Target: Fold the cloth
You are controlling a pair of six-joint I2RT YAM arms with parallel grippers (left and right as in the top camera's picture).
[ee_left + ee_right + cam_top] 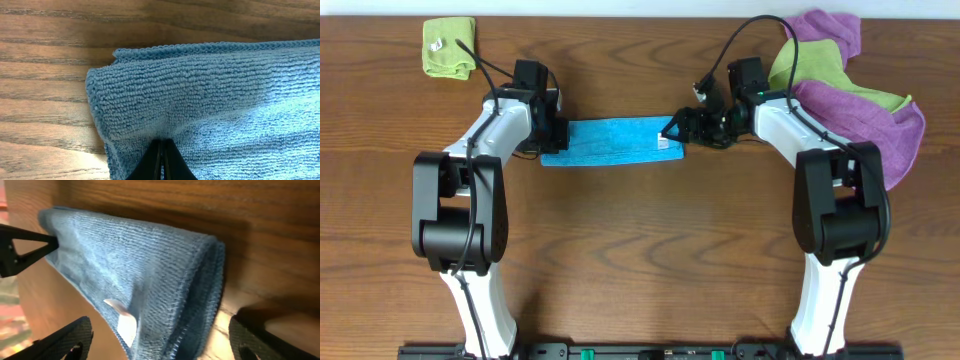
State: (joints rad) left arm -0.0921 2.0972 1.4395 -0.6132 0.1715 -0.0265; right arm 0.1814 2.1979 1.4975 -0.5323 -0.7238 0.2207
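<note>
Left gripper (161, 156): black fingers clenched, tips pressed together on the bright sky-blue terry cloth (210, 95). The fabric puckers in right at the tips. The overhead view puts this grasp at the cloth's left end. That end is a rounded fold with a stitched hem along one long edge.

Right gripper (160, 324): released, fingers spread wide. One finger sits on each side of the cloth's right end. Can't tell if either finger touches the fabric. The small white tag (125, 322) lies on the cloth near that end, between the fingers. Stacked layers show at the fold there. The left gripper's black finger is visible at the other end in the right wrist view.

Cloth position: folded into a narrow strip, flat on the dark-brown wooden table (640, 260). It sits centre-table, long axis left-right, spanning from one gripper to the other.

Further back, left: a folded lime-green cloth (448, 47), well apart from the strip, with a black cable running across it.

Further back, right: a heap of purple cloths (880, 115) with another lime-green cloth (810, 65) tucked in. The heap is just beside the right arm.
</note>
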